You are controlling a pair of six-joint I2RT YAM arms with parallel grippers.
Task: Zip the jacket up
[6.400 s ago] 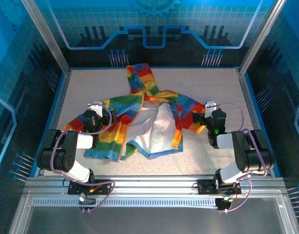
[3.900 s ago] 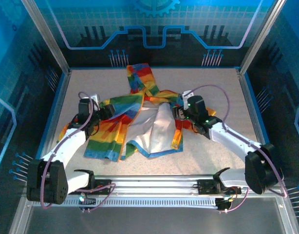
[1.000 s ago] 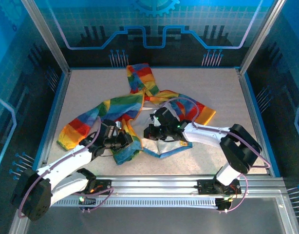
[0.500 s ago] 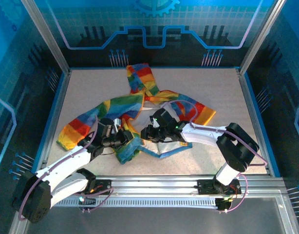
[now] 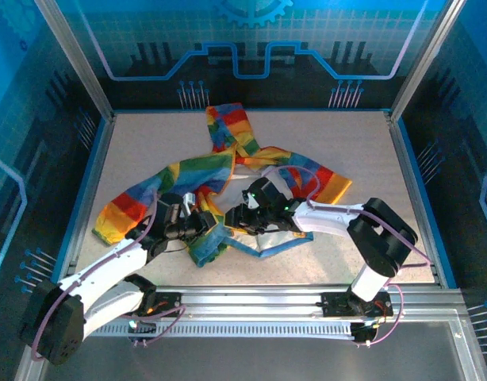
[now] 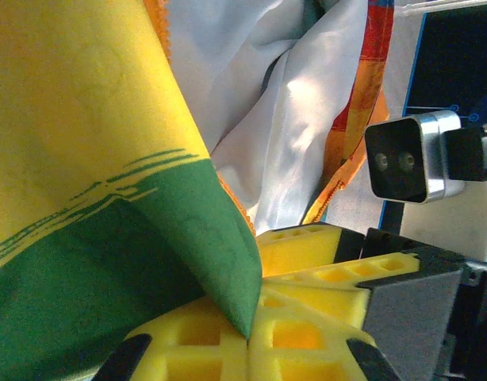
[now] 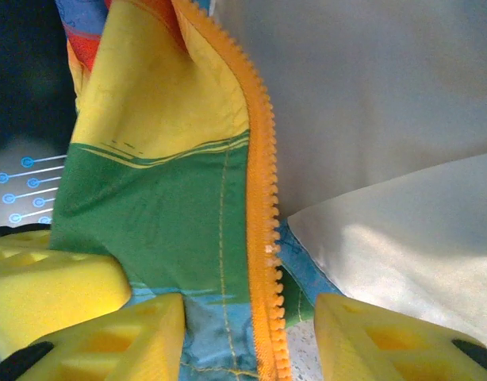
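Presently, the jacket (image 5: pixel 228 171) lay across the middle of the table (image 5: pixel 347 135), hood toward the far edge and hem toward the near edge. It was unzipped. In the right wrist view, one orange zipper (image 7: pixel 261 198) edge ran free along the green and yellow panel, with white lining beside it and no second row of teeth meshed into it. The slider could not be made out.

The left gripper (image 5: pixel 197 222) sat near the table's near-centre, its pads (image 6: pixel 307 333) pressed together on a corner of green fabric. The right gripper (image 5: pixel 242 218) was just beside it, fingers (image 7: pixel 109 337) spread, straddling the zipper edge without clamping it.

Judged progress: early. The two front edges were still apart. Seating the zipper ends, engaging the slider and drawing it toward the hood all remained.

Against the earliest frame, both arms had left their folded positions at the table's left and right sides and reached in to the near-centre. The front panels, then spread to show a broad white lining, were still apart, and the left sleeve lay stretched out. Over the last half second, almost nothing had shifted.
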